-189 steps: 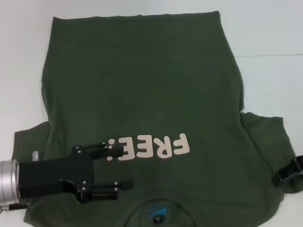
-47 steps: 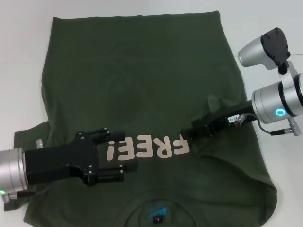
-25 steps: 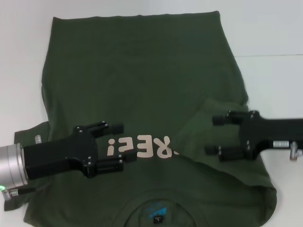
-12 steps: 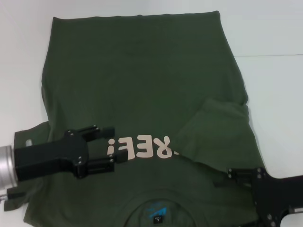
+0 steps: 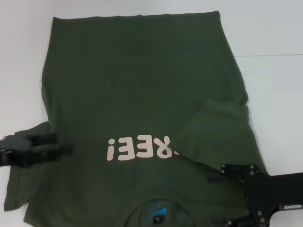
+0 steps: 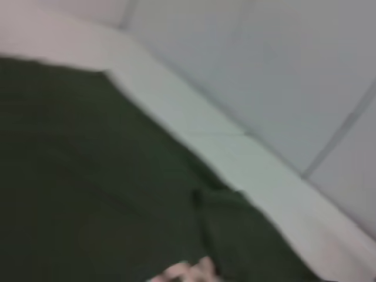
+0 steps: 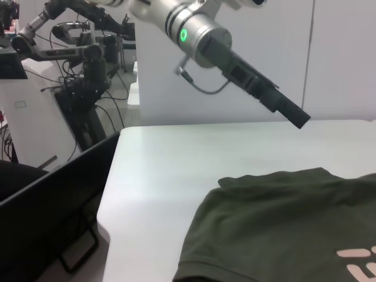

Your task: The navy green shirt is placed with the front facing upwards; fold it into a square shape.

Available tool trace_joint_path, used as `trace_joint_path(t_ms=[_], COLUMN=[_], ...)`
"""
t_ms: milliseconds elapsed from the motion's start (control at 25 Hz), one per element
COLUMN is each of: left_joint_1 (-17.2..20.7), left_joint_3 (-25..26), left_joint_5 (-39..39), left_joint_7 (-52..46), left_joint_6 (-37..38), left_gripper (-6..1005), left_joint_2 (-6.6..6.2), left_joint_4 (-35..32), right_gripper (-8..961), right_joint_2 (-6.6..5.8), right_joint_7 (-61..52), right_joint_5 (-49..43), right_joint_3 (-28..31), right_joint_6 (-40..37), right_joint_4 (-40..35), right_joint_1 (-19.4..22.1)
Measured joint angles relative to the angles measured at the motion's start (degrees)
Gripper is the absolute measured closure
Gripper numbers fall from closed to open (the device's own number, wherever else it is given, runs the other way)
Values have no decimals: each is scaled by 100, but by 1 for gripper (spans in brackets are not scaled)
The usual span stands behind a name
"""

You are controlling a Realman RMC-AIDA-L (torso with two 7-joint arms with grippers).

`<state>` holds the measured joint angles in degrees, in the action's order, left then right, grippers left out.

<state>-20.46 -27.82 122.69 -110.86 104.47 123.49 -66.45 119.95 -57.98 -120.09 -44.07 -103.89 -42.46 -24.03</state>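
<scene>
Nearest, low on the right of the head view: right gripper (image 5: 218, 195), black and angular, jaws spread wide, holding nothing. Poised over the near right part of the navy green shirt (image 5: 142, 85), beside the collar; contact with the cloth not clear.

At the same depth, centre: round collar with one small blue neck label (image 5: 158, 210) inside it.

A little farther, at the left edge: left gripper (image 5: 35, 149), a dark smear above the left sleeve (image 5: 21, 179). Jaws open. Nothing seen in its grasp. From the right wrist view, seen farther off as a slim black tip (image 7: 291, 113) on a silver arm with a green ring light, raised above the table's bare white top.

Next, across the chest: one line of pale pink lettering (image 5: 142, 147), thick rounded letters, upside down from the robot's side, "REE!" showing, first letter mostly hidden.

Covering that letter: right sleeve (image 5: 215, 132), folded inward onto the chest as a slanted flap with a crisp diagonal edge. Two sleeves in all, one folded in, the other lying spread outward on the table.

Beyond: broad body of the shirt, soft matte cloth, dark olive, lightly creased, lying flat, front up.

Farthest: straight hem at the far end, resting on the smooth white table (image 5: 274, 38). One shirt, two grippers.
</scene>
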Motion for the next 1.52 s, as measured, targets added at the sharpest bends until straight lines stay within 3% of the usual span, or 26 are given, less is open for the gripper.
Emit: trace_joint_path(t_ms=[200, 360, 520, 800, 1520], left_joint_1=[-63, -111, -179, -337, -457], left_joint_3=[300, 419, 444, 441, -92], left_joint_5=[875, 1028, 1739, 2921, 3482], left_joint_7=[-2211, -2806, -3377, -3898, -4123], left_joint_6=[182, 385, 390, 242, -63], left_gripper=[172, 172, 176, 182, 199], left_joint_2=[-90, -155, -211, -241, -180], left_joint_4=[-908, -1073, -1250, -1149, -776], right_gripper=[38, 38, 38, 38, 38], right_joint_2=[10, 18, 15, 23, 20], right_joint_7=[29, 113, 157, 376, 455], right_joint_5=[4, 4, 4, 41, 92], right_joint_3=[16, -3, -1, 18, 16], right_joint_6=[31, 76, 150, 212, 278], right_joint_4=[277, 426, 544, 882, 1138], right_joint_1=[-192, -256, -308, -339, -381])
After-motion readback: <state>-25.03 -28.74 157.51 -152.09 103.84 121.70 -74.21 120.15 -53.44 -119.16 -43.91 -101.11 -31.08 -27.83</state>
